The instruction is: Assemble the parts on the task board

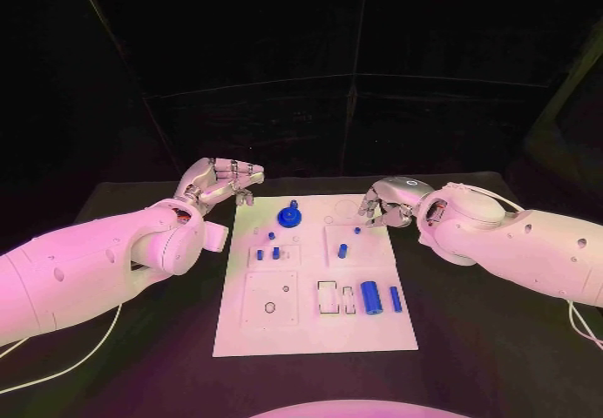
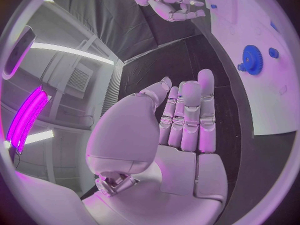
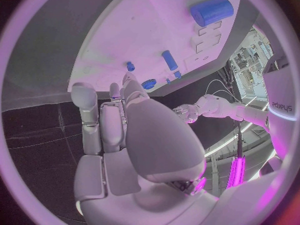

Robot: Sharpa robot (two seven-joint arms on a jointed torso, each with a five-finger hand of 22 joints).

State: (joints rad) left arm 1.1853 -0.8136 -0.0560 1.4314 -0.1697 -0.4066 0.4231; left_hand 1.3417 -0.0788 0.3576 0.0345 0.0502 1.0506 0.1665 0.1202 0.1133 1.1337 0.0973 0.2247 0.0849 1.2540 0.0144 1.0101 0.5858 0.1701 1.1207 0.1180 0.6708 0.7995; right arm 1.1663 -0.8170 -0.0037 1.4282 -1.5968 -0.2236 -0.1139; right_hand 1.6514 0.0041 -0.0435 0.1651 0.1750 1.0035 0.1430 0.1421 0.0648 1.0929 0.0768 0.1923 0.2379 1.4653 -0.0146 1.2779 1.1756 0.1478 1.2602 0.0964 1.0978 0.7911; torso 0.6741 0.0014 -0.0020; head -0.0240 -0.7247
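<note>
Nearest you, loose parts (image 1: 371,296) are lying on the task board (image 1: 315,335), a blue gear (image 1: 290,215) is sitting at its far end, and left hand (image 1: 221,185) and right hand (image 1: 383,203) are hovering beside it, fingers loosely curled, holding nothing, so most assembly is remaining.

Black worktop (image 1: 477,348); dark curtain backdrop (image 1: 352,113) behind it; magenta light strip (image 2: 25,117) and white ceiling strip lights (image 2: 69,52); wall vent (image 2: 79,80).

Blue parts (image 1: 371,296) lie on the white task board (image 1: 315,335), black table (image 1: 490,348).
</note>
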